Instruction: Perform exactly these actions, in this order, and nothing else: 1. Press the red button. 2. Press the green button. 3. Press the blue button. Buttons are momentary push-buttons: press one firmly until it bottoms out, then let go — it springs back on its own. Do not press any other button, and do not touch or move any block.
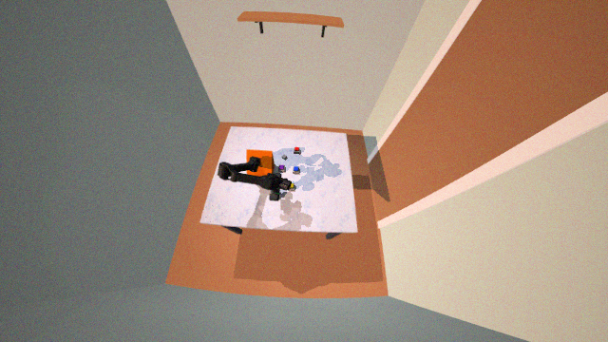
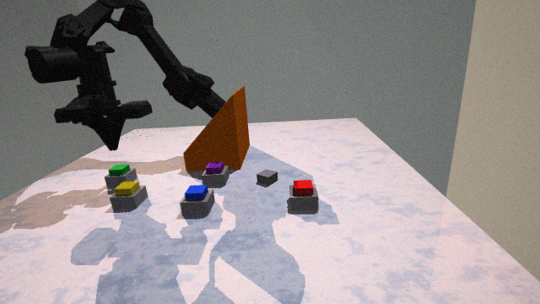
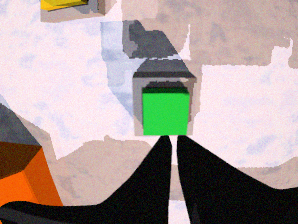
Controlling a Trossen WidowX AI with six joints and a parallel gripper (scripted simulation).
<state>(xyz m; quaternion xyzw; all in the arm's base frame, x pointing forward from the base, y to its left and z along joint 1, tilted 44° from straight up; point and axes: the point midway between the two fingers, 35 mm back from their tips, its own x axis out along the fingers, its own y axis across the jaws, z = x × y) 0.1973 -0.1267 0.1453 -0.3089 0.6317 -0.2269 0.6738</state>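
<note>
Two presses left by my read: jaws clenched on nothing, hovering above green button (image 2: 119,170) at table's (image 2: 380,219) left; blue button (image 2: 196,192) comes after; red button (image 2: 303,187) looks done.

Open air is seen between the closed pincer (image 2: 110,143) and the green button (image 2: 119,170) directly below it. The yellow button (image 2: 126,188) sits just beside the green one. An orange wedge (image 2: 221,135) stands farther along the counter (image 2: 380,219), behind the purple button (image 2: 214,167).

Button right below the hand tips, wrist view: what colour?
Green button, on a grey base. Clearest in the wrist view, just ahead of the shut hand.
</note>
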